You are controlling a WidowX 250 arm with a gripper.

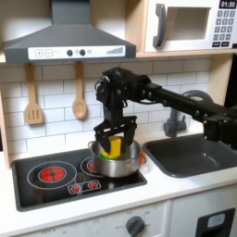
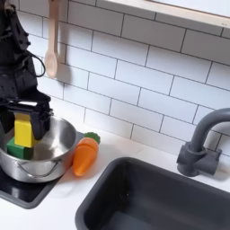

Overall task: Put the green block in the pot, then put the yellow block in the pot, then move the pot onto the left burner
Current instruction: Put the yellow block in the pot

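**Yellow block released in the pot on the toy stove**

Gripper [image 1: 111, 137] [image 2: 23, 119] positioned directly above the pot [image 1: 130, 164] [image 2: 56, 144], fingers pointing down and open on either side of the yellow block [image 1: 112, 146] [image 2: 22, 132]. Yellow block let go upright between the fingers, at about rim level in the pot's opening in both exterior views. Green block [image 2: 22, 150] seen in the second exterior view just beneath the yellow one, inside the pot; contact between the two blocks impossible to judge. Pot standing on the black cooktop [image 1: 56, 185], over the burner nearer the sink [image 1: 190, 155] in the first exterior view; red-ringed burner [image 1: 51, 172] to the first exterior view's left uncovered. Orange carrot [image 2: 84, 154] with a green top lying on the white counter just beside the pot, on the second exterior view's right, between pot and sink. Grey faucet [image 2: 199, 144] at the sink's rear. Wooden spoon [image 1: 80, 95] [image 2: 52, 45] and wooden spatula [image 1: 33, 97] hanging on the white tiled wall.
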